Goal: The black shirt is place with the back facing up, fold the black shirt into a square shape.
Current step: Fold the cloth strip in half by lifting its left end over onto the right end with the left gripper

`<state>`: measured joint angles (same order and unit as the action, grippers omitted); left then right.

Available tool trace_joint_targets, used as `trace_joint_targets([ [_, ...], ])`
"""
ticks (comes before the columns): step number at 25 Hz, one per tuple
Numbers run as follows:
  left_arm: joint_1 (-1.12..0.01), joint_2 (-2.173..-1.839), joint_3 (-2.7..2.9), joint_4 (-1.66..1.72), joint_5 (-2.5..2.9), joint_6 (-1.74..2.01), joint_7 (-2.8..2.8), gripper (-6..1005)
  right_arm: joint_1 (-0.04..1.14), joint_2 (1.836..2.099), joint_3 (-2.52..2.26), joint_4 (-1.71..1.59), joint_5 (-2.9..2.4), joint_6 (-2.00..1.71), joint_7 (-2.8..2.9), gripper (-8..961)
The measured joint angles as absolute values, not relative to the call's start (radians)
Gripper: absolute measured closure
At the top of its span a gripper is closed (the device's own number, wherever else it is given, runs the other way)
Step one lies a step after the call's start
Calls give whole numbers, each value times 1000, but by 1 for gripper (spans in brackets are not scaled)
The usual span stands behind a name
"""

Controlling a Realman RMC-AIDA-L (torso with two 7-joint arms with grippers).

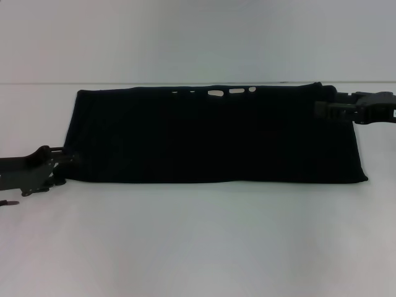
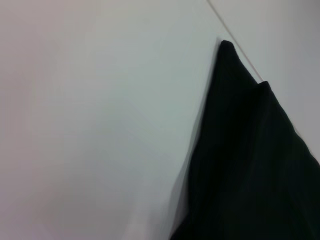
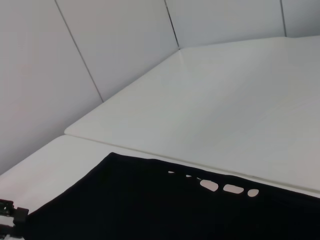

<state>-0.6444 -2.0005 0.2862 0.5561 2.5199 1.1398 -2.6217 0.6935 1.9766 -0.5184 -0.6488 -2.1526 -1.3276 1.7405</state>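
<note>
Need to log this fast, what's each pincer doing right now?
Left pincer: at the black shirt's near left corner; grip cannot be told.
Right pincer: at the far right corner; cannot be told.

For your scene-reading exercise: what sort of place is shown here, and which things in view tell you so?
Probably a robot test bench or lab: a bare white table against plain panelled walls, a black shirt laid out flat, the left gripper and right gripper at its ends.
</note>
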Motion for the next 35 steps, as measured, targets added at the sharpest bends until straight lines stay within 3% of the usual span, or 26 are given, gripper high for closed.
trace_joint_targets([
  [10,-633,-1995,259,582,2510,1261,-2669,102,682,1970,-518,-649,-2122,-1341,1741,174],
  [18,-632,-1987,217,585,2450,1381,-2662,103,679,1968,-518,-649,-2121,-1345,1741,174],
  [35,-615,-1995,221,572,2457,1237,-2819,108,676,1969,-518,-651,-2120,-1339,1741,174],
])
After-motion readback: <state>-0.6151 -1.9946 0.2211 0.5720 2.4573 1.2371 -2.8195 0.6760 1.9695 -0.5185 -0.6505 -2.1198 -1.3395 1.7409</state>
